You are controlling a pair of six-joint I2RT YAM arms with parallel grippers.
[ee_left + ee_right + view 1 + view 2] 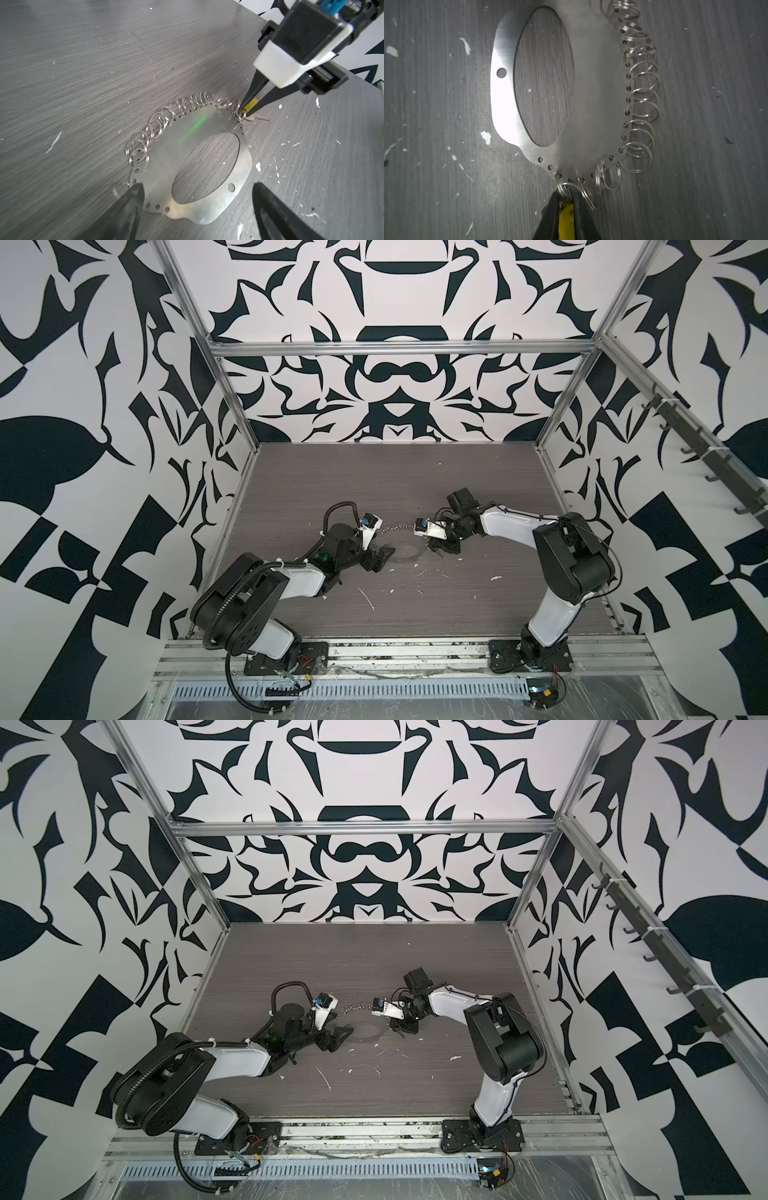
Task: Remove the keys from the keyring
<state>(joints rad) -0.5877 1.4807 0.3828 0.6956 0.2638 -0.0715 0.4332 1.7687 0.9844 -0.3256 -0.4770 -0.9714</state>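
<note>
Your right pincer (565, 204), lower centre of frame, pinches narrow on the yellow keys (566, 218), at the rim of the keyring (502, 99) lying flat on the table (446, 104). Your left pincer (197, 187) stands wide at frame bottom, astride the keyring's edge.

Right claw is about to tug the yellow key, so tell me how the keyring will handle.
The keyring looks like thin flat sheet metal: probably stiff and light. With the left claw open around it, it will likely slide over the table when the key is tugged. Its loose rings should flop and may snag.
</note>
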